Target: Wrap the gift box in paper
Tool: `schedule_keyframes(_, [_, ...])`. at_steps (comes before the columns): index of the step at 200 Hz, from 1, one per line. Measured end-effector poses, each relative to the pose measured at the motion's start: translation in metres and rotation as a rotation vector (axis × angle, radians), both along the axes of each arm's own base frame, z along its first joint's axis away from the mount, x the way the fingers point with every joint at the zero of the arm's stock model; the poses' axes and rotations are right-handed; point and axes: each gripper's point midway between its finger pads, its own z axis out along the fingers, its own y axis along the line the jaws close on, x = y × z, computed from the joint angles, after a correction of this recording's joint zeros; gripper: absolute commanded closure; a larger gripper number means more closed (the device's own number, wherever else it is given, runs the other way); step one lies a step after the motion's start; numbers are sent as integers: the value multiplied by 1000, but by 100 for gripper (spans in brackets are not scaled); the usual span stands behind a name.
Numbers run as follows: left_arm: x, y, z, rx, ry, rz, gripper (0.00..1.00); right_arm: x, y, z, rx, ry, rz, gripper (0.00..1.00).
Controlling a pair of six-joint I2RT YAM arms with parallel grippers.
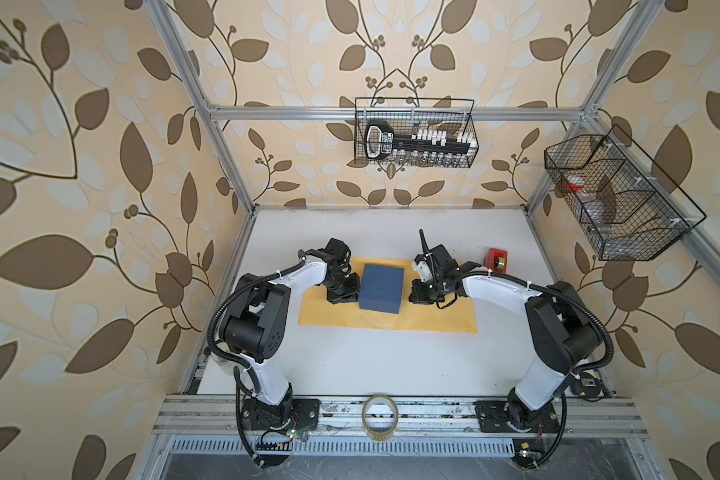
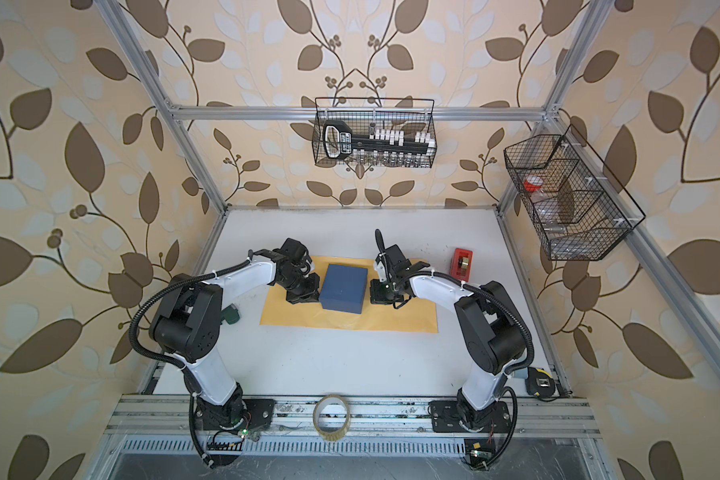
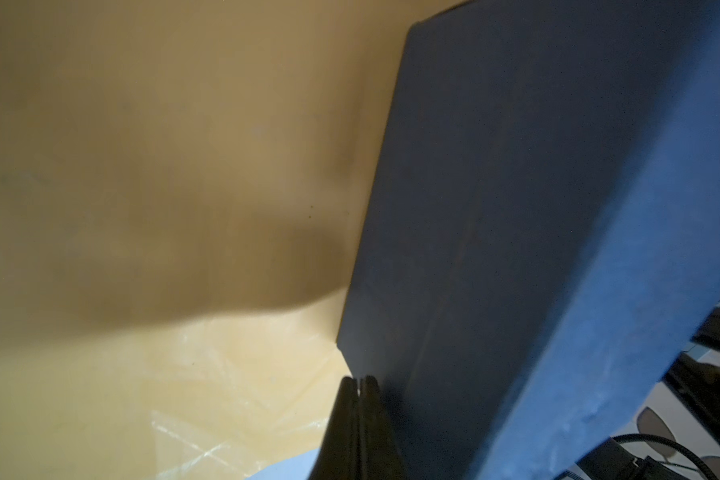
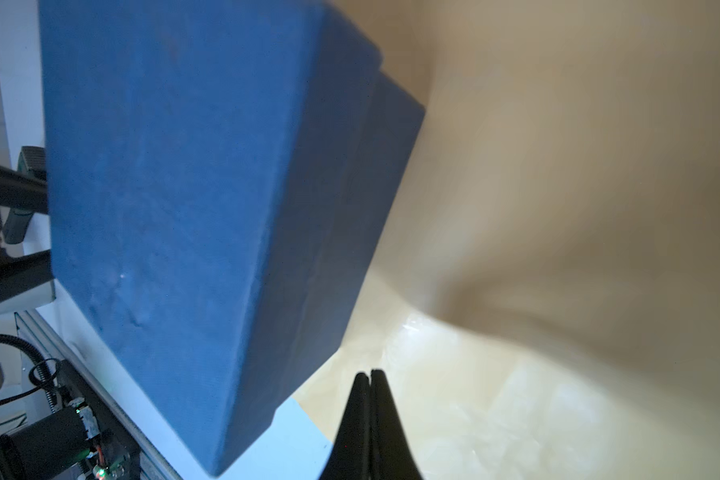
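Gift box point(image 1: 381, 289): sits flat on the paper point(image 1: 433, 318), about mid-sheet and a little askew to the sheet's edges. The paper lies spread on the white surface point(image 1: 371, 365), tan face up.

Left tool point(image 1: 344, 296): clenched, nothing between the jaws, tip low on the paper just beside the box's left wall. The left wrist view shows the jaws pressed together point(image 3: 358, 384) by the box's lower corner point(image 3: 495, 208). Cannot tell whether they touch it.

Right tool point(image 1: 418, 293): also clenched on nothing, tip down on the paper point(image 4: 558, 166) just beside the box's right wall point(image 4: 184, 208).

Handling, as a judgement:
- Box looks like stiff, matte cardboard, probably light and not slippery. Its walls should bear a squeeze or a push.
- A lid seam runs along the side, so a hold on the upper part alone may lift the lid. Opposite walls, low down, look safer.
- Paper looks thin and limp, with glossy creases in the lit patch, and would tear or crumple under a hard pull.
- The sheet lies flat, so a free edge or corner well clear of the box seems the place to pinch.

Red tape dispenser point(image 1: 497, 259) stands off the sheet's far right corner. Tape roll point(image 1: 380, 415) rests on the front rail.
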Motion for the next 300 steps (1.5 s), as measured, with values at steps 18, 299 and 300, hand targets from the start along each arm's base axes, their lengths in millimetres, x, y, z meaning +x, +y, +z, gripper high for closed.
schedule_keyframes(18, [0, 0, 0, 0, 0, 0, 100, -6, 4, -7, 17, 19, -1, 100])
schedule_keyframes(299, [0, 10, 14, 59, -63, -50, 90, -15, -34, -3, -15, 46, -62, 87])
schedule_keyframes(300, [1, 10, 16, 59, -67, -51, 89, -14, -36, -1, -15, 42, -66, 86])
